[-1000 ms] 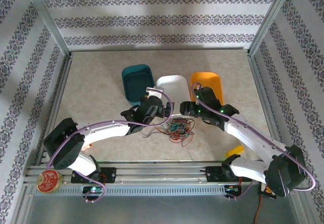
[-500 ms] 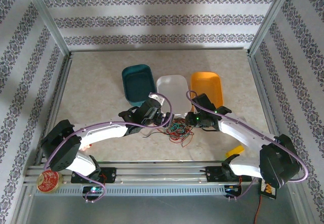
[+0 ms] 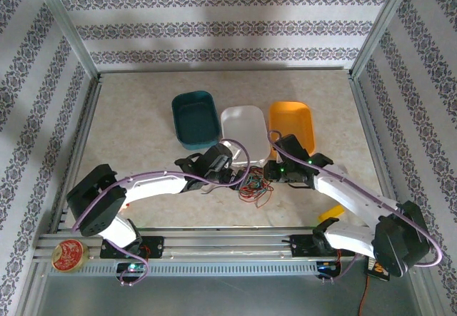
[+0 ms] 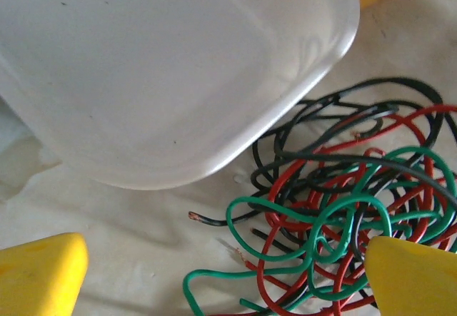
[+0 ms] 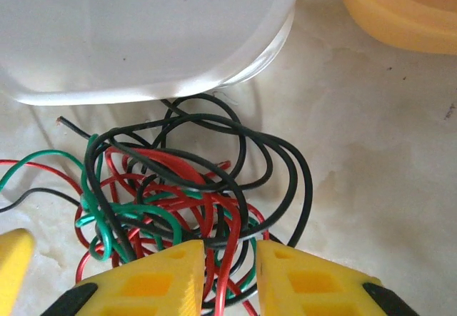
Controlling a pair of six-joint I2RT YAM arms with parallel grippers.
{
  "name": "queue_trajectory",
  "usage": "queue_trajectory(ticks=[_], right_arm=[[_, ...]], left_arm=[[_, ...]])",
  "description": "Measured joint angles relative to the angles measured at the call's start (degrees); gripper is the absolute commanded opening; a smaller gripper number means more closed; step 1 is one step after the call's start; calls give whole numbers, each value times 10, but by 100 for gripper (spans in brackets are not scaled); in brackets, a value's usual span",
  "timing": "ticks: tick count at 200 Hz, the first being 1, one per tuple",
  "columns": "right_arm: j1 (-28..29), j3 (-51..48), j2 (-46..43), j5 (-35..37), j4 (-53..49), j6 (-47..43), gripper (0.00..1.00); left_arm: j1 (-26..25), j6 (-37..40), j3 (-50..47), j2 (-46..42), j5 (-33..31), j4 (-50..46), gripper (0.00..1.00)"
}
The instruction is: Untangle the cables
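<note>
At the bottom of the right wrist view, the right jaws are closing on some strands of the cables (image 5: 186,187). The left jaws are wide open beside the heap. The cables lie tangled on the surface (image 3: 136,130), just below the white tray (image 3: 246,125). A teal tray (image 3: 194,116) sits at its left in the picture, an orange tray (image 3: 291,120) at its right.
</note>
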Motion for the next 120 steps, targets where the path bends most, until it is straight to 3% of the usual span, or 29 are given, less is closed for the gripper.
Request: queue_trajectory(ticks=[62, 97, 120], right_arm=[[11, -11, -1, -11, -10, 0, 25], [11, -16, 16, -16, -6, 1, 6], [11, -17, 15, -17, -4, -1, 0]], left_arm=[[-18, 24, 15, 23, 6, -6, 99], [-18, 24, 17, 27, 7, -5, 99], [-18, 26, 18, 33, 17, 2, 99]])
